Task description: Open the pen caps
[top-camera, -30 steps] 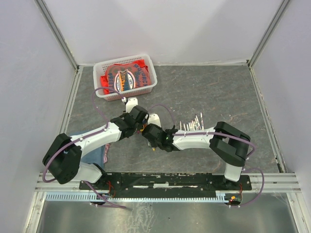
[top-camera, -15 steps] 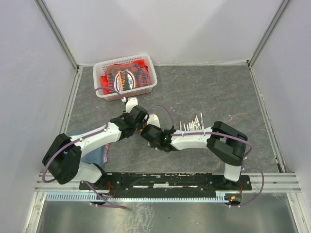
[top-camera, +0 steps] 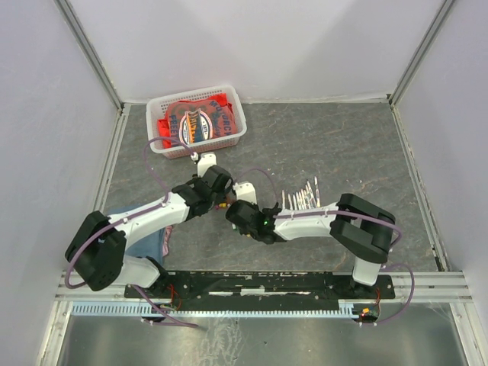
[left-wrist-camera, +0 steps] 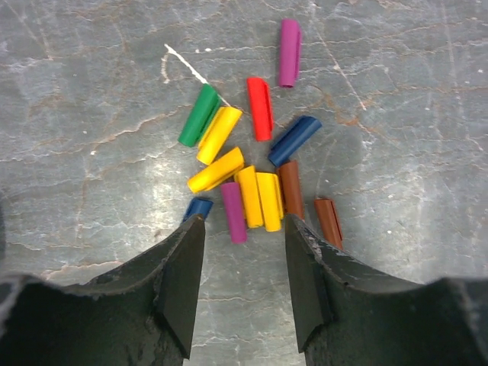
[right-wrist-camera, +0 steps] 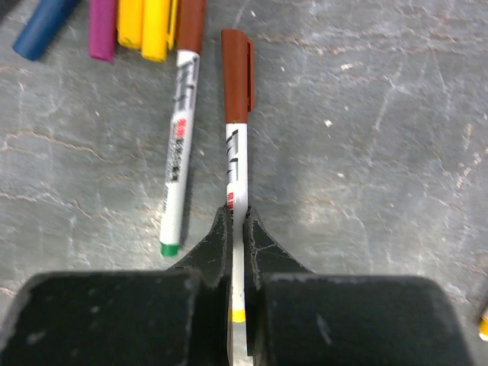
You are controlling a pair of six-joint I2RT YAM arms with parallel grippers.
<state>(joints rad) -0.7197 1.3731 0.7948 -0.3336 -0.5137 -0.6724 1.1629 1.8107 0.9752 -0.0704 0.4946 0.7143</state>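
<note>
Several loose pen caps (left-wrist-camera: pixel 259 108) lie in a cluster on the grey table: green, yellow, red, purple, blue. My left gripper (left-wrist-camera: pixel 244 229) hangs open just short of them, nothing between its fingers. Two brown caps (left-wrist-camera: pixel 290 189) sit at the cluster's right edge. In the right wrist view one brown cap (right-wrist-camera: pixel 237 75) is still on a white pen barrel (right-wrist-camera: pixel 237 164), and my right gripper (right-wrist-camera: pixel 237 217) is shut on that barrel. A second capped pen (right-wrist-camera: pixel 177 168) lies parallel on its left. From above, both grippers (top-camera: pixel 242 216) meet mid-table.
A row of uncapped white pen barrels (top-camera: pixel 301 198) lies right of the grippers. A white basket (top-camera: pixel 238 122) holding a red cloth (top-camera: pixel 194 120) stands at the back left. A blue cloth (top-camera: pixel 150 242) lies under the left arm.
My right gripper has gone from open to shut on the white barrel of the brown-capped pen. The left jaws have spread a little wider.
</note>
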